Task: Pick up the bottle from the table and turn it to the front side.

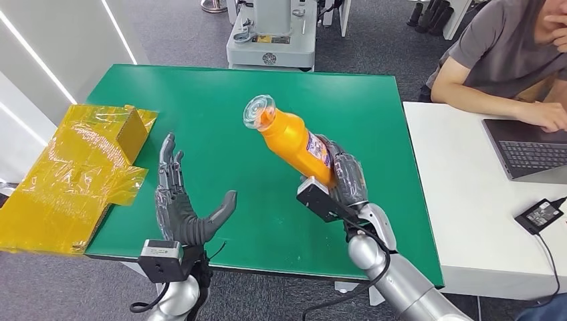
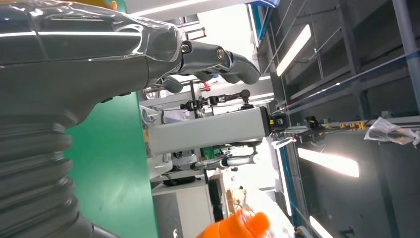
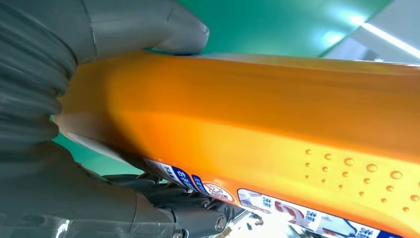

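Note:
An orange bottle (image 1: pixel 291 138) with a clear cap (image 1: pixel 259 110) is lifted off the green table (image 1: pixel 220 100), tilted with its cap pointing up and to the far left. My right hand (image 1: pixel 344 177) grips its lower body; the printed label faces the fingers. Close up in the right wrist view, the bottle (image 3: pixel 257 129) lies between the thumb and fingers, with the label strip along its edge. My left hand (image 1: pixel 182 200) hovers over the table's near left part, fingers spread, holding nothing. The left wrist view catches the bottle's orange tip (image 2: pixel 237 225).
A yellow plastic-wrapped box (image 1: pixel 73 167) lies on the table's left edge. A white table (image 1: pixel 461 200) at the right carries a laptop (image 1: pixel 528 150) and a power adapter (image 1: pixel 540 214); a person (image 1: pixel 501 53) sits there. A grey machine base (image 1: pixel 271 37) stands beyond the table.

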